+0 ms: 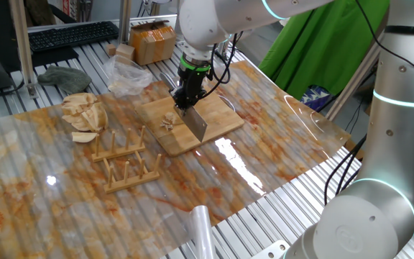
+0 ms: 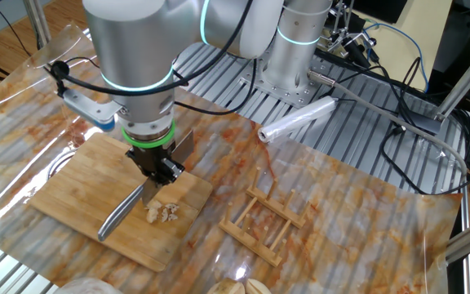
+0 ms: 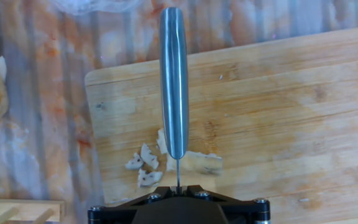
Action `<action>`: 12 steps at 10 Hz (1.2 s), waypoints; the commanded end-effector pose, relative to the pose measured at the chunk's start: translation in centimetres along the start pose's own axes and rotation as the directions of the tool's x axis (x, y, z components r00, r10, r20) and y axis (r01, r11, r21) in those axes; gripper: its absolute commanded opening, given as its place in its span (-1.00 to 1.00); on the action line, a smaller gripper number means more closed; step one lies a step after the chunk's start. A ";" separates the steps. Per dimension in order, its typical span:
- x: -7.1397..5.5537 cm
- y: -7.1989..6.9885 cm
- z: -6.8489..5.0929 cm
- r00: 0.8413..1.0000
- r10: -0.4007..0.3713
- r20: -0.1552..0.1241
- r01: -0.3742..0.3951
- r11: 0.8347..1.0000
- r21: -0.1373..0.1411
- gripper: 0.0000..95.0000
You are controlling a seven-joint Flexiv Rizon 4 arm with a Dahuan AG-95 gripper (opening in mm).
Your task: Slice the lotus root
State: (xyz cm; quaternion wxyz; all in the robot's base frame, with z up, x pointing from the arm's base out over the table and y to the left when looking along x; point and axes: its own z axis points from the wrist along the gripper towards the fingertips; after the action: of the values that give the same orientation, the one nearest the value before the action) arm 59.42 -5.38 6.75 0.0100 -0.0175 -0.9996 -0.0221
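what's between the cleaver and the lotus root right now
Nothing visible. The gripper holds the cleaver edge-down directly over the lotus root on the cutting board, with cut slices lying beside the blade.

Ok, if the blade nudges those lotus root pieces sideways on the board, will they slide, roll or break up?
The lotus root lies as several small loose bits beside the cleaver, so a nudge would probably scatter them rather than move them together. They look flat and irregular, so sliding seems likelier than rolling. The cutting board looks smooth, offering little grip.
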 end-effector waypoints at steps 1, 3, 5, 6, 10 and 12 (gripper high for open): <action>-0.3 0.2 1.4 1.000 -0.004 0.010 0.004 1.000 0.000 -1.00; -0.5 0.3 2.8 1.000 -0.005 0.021 0.005 1.000 -0.005 -1.00; -0.5 0.3 2.8 1.000 0.003 0.017 -0.003 1.000 -0.010 -1.00; -0.5 0.3 2.8 1.000 0.005 0.020 -0.004 1.000 -0.012 -1.00; -0.4 0.3 3.0 0.999 0.007 0.032 -0.007 1.000 -0.011 -1.00; -0.5 0.4 4.4 0.999 0.006 0.049 -0.005 1.000 -0.019 -1.00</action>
State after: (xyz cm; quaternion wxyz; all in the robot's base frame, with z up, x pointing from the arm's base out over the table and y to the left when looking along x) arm 60.04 -4.96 4.05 -0.0119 -0.0210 -0.9992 -0.0328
